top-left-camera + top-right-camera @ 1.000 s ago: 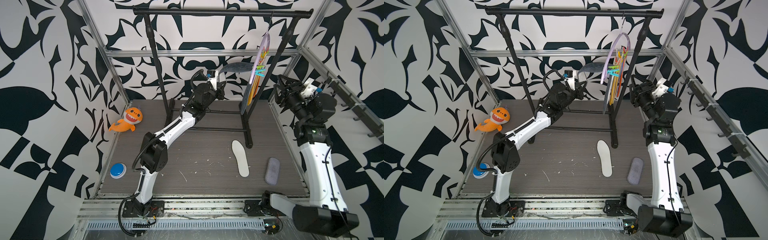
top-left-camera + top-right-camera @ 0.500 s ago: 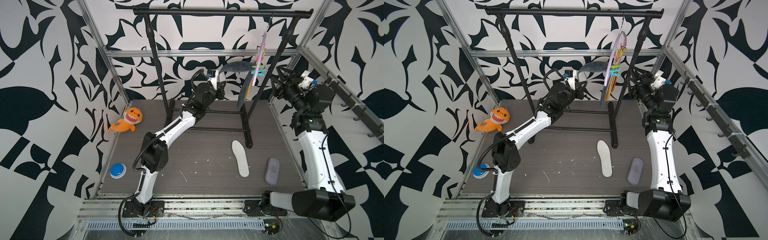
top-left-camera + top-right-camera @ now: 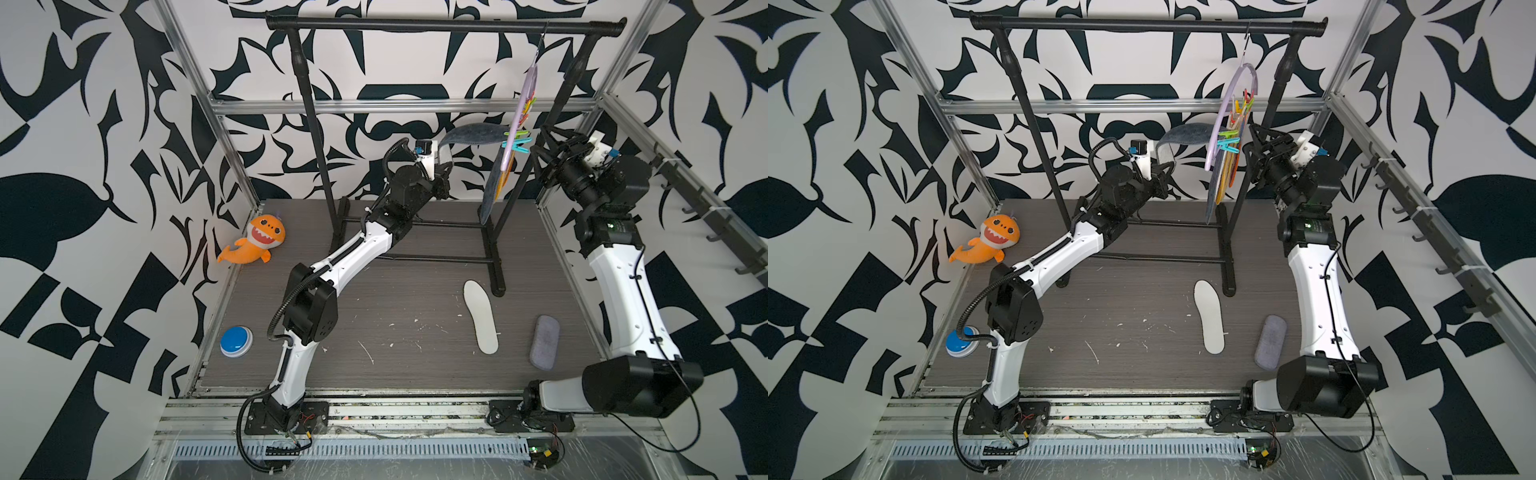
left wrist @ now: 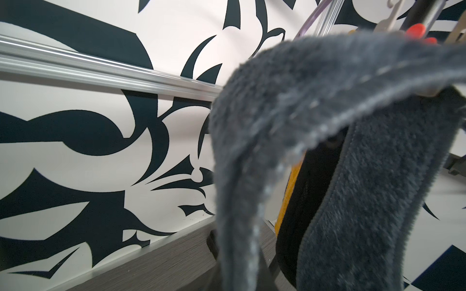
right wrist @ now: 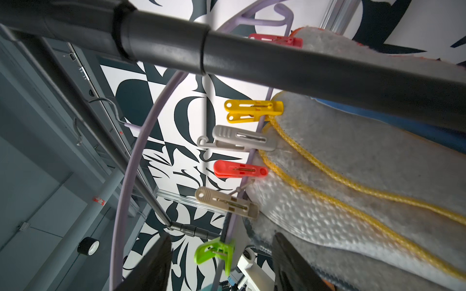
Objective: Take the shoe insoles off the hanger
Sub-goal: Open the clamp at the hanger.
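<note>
Grey-blue and fuzzy, bent up almost level: grips 1 insole [image 3: 473,134] by its free end with the left tool [image 3: 445,161], jaws together on it, likely to drag it sideways out of its peg. Looks pegged to the hanger [image 3: 519,104] at the far end. Poses the right tool [image 5: 220,241] with jaws apart around a green peg [image 5: 214,252], probably to squeeze it open. Leaves 1 white insole [image 3: 481,316] flat on the table [image 3: 374,291], already off.
</note>
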Available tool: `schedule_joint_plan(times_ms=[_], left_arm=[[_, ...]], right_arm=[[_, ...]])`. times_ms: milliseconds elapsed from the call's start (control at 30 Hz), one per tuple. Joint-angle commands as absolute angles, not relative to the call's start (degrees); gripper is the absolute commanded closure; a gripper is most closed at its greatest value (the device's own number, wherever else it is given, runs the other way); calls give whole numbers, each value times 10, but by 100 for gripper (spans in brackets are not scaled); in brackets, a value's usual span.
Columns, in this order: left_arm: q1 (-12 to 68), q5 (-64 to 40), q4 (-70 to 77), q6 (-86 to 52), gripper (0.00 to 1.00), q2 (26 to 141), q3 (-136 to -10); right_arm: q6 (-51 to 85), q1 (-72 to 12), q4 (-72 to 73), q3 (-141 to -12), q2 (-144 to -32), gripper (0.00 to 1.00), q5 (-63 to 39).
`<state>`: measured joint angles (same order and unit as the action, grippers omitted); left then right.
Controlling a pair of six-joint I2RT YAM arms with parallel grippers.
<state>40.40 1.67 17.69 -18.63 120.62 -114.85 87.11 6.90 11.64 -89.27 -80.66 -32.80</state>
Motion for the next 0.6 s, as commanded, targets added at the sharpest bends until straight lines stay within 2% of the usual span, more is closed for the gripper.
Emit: schedule_joint_plan(times_ms=[0,233,567], left_arm=[[401,20,187,-185,100,1218,-1164],[400,21,189,-185,100,1217,-1163],[400,21,193,-185,100,1215,-1159]], right_arm=[[870,53,148,-934,-805,34,-335],[867,41,138,-940,-812,34,-330],[865,36,116,-943,-817,43,-327]])
